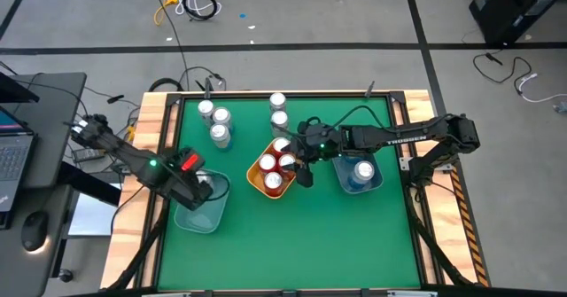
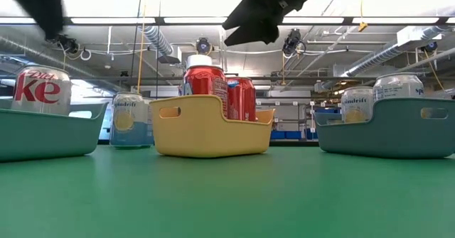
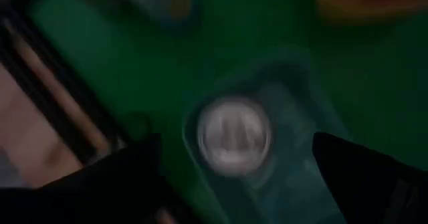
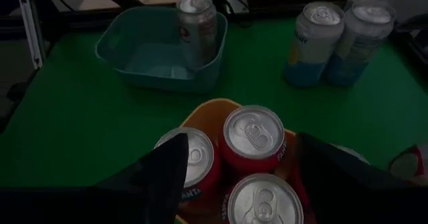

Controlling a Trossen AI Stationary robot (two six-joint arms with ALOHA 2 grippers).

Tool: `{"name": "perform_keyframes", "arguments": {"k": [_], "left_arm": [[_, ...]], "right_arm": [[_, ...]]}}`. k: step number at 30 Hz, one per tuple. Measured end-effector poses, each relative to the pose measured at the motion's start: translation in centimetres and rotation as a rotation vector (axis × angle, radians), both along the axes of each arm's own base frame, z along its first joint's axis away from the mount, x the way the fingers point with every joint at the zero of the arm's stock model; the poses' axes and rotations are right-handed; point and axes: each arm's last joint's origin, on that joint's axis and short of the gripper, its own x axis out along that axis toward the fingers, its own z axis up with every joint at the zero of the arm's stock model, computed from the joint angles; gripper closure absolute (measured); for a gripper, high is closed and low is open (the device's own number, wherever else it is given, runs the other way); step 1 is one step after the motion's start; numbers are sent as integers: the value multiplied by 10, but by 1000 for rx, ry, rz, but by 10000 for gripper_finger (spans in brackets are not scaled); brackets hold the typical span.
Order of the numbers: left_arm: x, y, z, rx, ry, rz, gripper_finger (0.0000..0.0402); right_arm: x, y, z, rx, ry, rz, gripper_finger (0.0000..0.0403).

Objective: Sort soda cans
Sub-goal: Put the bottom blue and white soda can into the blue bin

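Observation:
My left gripper [image 1: 200, 187] hangs open over the left blue-grey bin [image 1: 197, 215]. A silver-grey can [image 3: 234, 136] stands upright in that bin [image 3: 294, 177], and it also shows in the low view [image 2: 41, 90]. My right gripper [image 4: 241, 140] is open and empty above the yellow bin [image 1: 255, 180], where red cans [image 4: 253, 138] stand upright. Its fingers stand above and to either side of the cans without touching them. The right blue-grey bin [image 1: 379, 180] holds light blue cans [image 1: 363, 170].
Three light blue cans [image 1: 215, 122] stand at the table's far left, and two more cans [image 1: 278, 111] at the far middle. Wooden rails [image 1: 164, 128] edge the green table. Open green surface lies toward the near edge [image 1: 292, 244].

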Motion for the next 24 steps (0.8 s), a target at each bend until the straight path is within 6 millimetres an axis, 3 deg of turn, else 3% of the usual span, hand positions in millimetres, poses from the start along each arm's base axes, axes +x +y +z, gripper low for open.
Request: {"name": "perform_keyframes", "arguments": {"k": [5,8,11,16,17,24], "left_arm": [[-4,7,19,233,-169,-90,24],[-4,11,23,390,-243,-107,66],[-7,15,20,496,-261,-136,149],[-14,21,6,574,-296,-165,354],[-16,22,4,567,-312,-166,376],[-49,42,6,452,-493,-171,398]], "right_arm": [[7,0,9,-11,-117,4,142],[13,0,14,-34,-208,14,149],[20,-1,14,-44,-276,17,163],[35,-1,3,-74,-310,29,209],[37,-1,4,-74,-316,28,223],[62,-2,9,-75,-341,28,337]]}}
